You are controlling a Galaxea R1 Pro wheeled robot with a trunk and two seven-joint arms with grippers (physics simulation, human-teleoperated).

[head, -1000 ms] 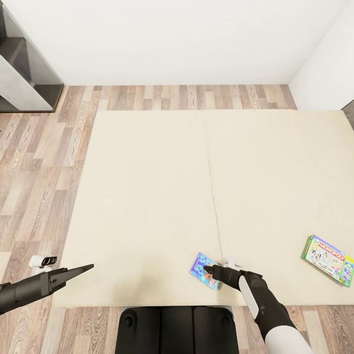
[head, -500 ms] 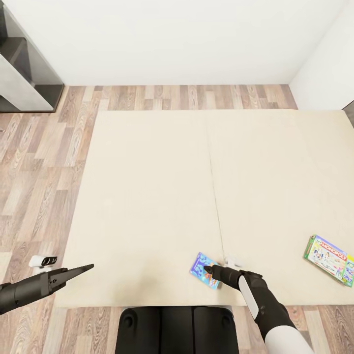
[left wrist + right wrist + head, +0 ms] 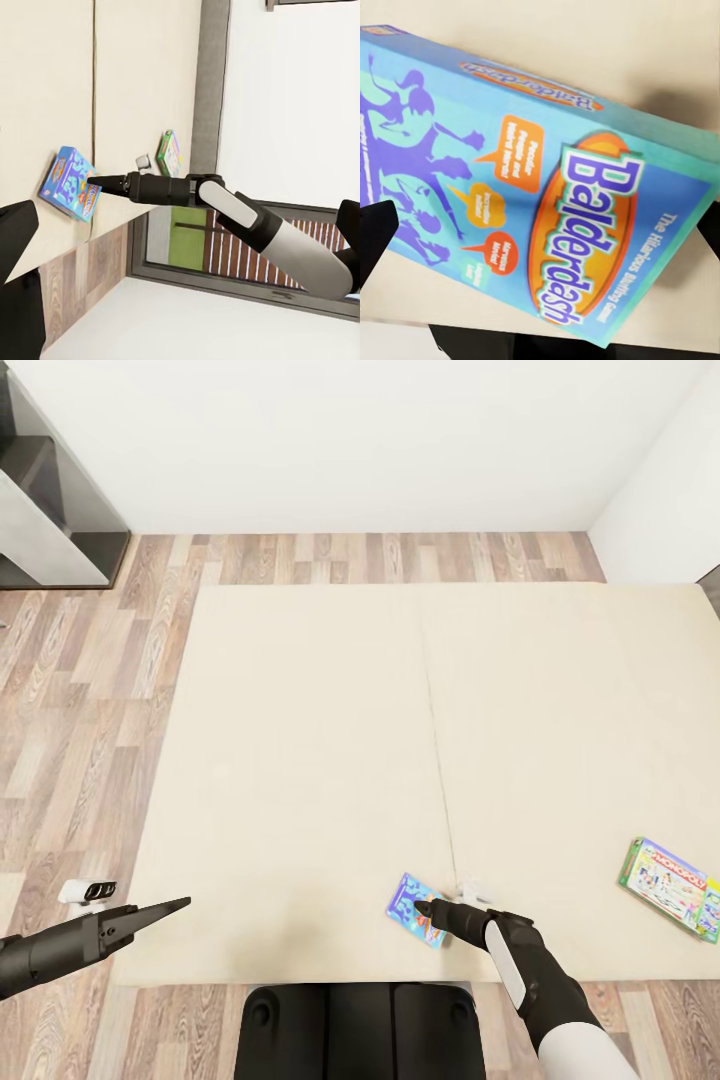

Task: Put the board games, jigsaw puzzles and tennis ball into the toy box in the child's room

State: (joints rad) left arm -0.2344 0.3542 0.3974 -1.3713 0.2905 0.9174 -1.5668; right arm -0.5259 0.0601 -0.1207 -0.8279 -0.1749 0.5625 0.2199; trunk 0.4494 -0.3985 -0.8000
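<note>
We judge the blue board game (image 3: 414, 909), lying flat near the bed's (image 3: 300, 760) front edge, light, stiff and slick-faced, best pinched across a thin side edge by our right pincer (image 3: 432, 908), spread open over it; the left pincer is empty.

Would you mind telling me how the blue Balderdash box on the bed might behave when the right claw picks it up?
The Balderdash box looks like a flat, straight-edged carton, so probably stiff. Its printed face appears smooth, so it may slip between the fingertips. Lying flat on the bed, it shouldn't roll, though pushing could slide it.
</note>
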